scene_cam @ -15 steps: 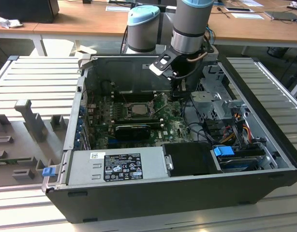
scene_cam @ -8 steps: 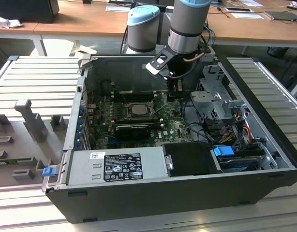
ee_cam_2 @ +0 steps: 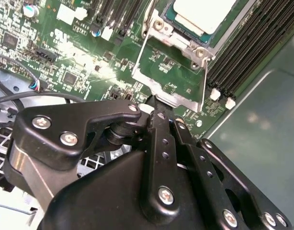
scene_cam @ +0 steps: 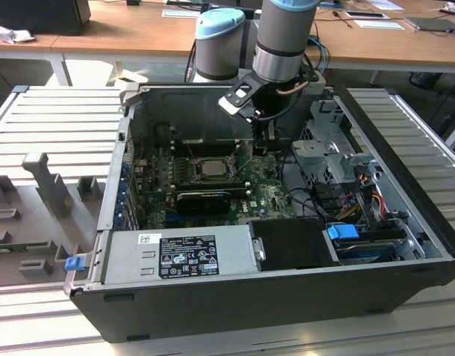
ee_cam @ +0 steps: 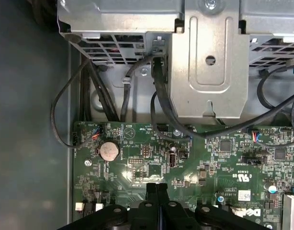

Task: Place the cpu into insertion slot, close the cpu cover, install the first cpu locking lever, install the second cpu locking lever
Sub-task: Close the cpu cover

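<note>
The cpu (ee_cam_2: 204, 12) sat flat in its socket, pale top up, on the green board (ee_cam: 152, 163) inside the open computer case (scene_cam: 287, 297). In the second wrist view the cpu cover (ee_cam_2: 168, 93) was not down over it: the thin frame was swung open away from the socket, and I could see the board through its square opening. Black memory slots (ee_cam_2: 252, 48) ran just beside the socket.

The gripper (ee_cam_2: 155, 103) had its jaws pressed together on the cover's free edge (a thin metal lip, so they looked all but closed in both wrist views). From where the exterior view looked, the arm reached down into the case and the gripper (scene_cam: 263, 144) hung just to that view's right of the socket.

Further out on the board lay a round coin battery (ee_cam: 108, 151), with black cables (ee_cam: 159, 110) looping past it to a grey metal bracket (ee_cam: 209, 72). The case rested on a ridged grey counter (scene_cam: 57, 126).
</note>
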Tool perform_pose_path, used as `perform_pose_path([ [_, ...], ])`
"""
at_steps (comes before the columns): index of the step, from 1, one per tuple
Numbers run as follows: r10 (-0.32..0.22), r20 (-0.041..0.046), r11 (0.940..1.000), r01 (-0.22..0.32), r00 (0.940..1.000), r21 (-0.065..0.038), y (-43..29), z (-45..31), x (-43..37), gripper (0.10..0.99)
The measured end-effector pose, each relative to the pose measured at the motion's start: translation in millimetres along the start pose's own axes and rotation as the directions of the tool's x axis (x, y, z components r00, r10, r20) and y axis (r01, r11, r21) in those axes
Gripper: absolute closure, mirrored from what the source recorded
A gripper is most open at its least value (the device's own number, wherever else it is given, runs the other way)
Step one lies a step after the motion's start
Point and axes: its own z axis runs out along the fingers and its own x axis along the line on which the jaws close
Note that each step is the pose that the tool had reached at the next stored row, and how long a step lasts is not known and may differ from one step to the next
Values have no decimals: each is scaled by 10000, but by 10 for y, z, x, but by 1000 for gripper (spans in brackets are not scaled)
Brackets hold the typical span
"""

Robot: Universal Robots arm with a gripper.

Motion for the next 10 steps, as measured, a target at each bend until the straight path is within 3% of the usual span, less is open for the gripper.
perform_pose_path([
  [10, -2, -1, 10000, 2, 10000, -1, -87, 2, 1, 980],
])
